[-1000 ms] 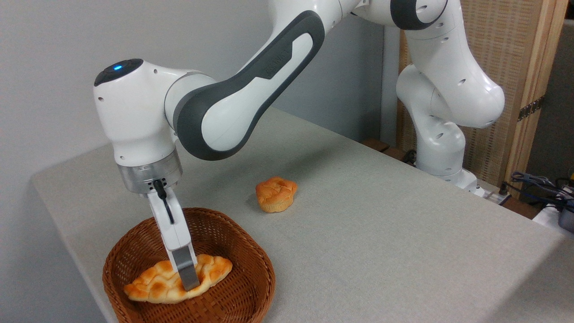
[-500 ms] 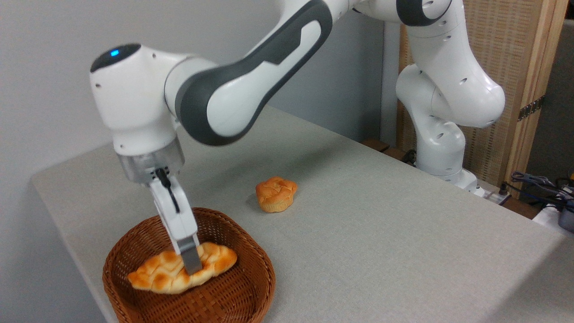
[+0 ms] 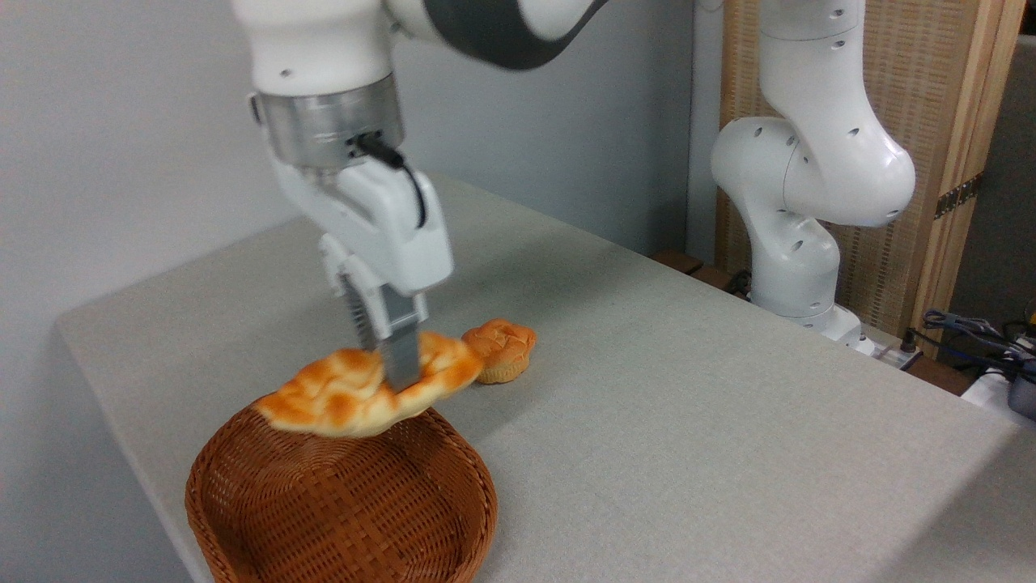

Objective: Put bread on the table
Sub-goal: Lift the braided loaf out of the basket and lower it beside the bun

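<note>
Above the wicker basket [image 3: 340, 494] the gripper [image 3: 394, 364] pinches the braided loaf [image 3: 356, 395] mid-length — best carry it level past the bun [image 3: 500, 350], onto bare tabletop [image 3: 688, 421].

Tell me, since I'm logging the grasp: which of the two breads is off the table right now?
The long braided loaf, pinched in the gripper above the wicker basket. The small round bun sits on the table.

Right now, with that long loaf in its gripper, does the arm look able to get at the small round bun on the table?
Probably not yet: the gripper is shut on the bread, so its fingers are occupied. The bun itself sits uncovered on the table, nothing blocking it.
</note>
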Controlling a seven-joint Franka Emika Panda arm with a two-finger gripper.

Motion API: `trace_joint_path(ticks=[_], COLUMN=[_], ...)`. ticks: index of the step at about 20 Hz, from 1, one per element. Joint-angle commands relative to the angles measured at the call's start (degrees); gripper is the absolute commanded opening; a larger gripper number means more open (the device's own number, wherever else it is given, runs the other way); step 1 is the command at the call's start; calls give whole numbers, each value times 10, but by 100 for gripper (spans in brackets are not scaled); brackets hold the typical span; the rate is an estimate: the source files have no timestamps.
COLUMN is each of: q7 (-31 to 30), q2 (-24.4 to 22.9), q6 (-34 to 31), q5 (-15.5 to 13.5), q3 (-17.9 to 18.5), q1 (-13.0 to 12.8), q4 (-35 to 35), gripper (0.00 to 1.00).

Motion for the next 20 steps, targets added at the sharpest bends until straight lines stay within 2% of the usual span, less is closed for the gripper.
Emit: trace_joint_path(ticks=[1, 2, 4, 5, 6, 7, 11, 12, 13, 15, 16, 20], q7=[34, 31, 24, 16, 1, -21, -41, -42, -43, -50, -51, -53], q2=[-90, -110, -137, -142, -142, -140, -140, -140, -139, -137, -136, -132], q6=[-22, -22, -19, -15, -5, 6, 23, 27, 32, 35, 36, 37], q5=[-9, -9, -2, 17, 35, 48, 71, 74, 82, 86, 85, 78], q3=[7, 7, 7, 7, 7, 7, 7, 7, 7, 7, 7, 6], q1=[-4, -5, -14, -24, -35, -40, -50, -55, -57, -57, -57, -58], q4=[-124, -156, -220, -246, -264, -280, -328, -336, -341, -343, -342, -342], gripper=[10, 13, 13, 13, 16, 24, 39, 59, 87, 97, 100, 100])
